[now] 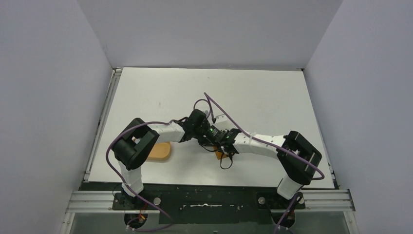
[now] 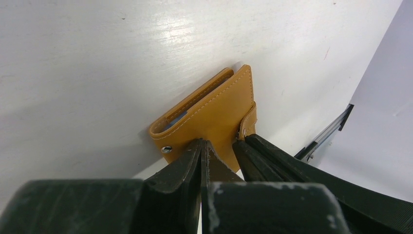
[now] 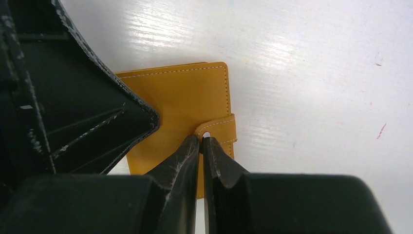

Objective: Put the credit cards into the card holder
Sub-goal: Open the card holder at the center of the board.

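The card holder (image 2: 214, 109) lies folded on the white table, a tan-orange leather wallet with a snap stud and a closure tab (image 3: 220, 127). From above only a corner of the card holder (image 1: 220, 155) shows under the two wrists. My left gripper (image 2: 204, 142) is shut, its tips resting on the cover. My right gripper (image 3: 201, 138) is closed on the tab's end, beside the left fingers (image 3: 97, 117). A pale blue edge (image 2: 176, 120), perhaps one of the credit cards, shows inside the fold. No other cards are in view.
An orange oval tray (image 1: 160, 152) sits on the table just left of the meeting point, beside the left arm's elbow. Both arms cross over the table's near middle. A metal rail (image 1: 104, 122) runs along the left edge.
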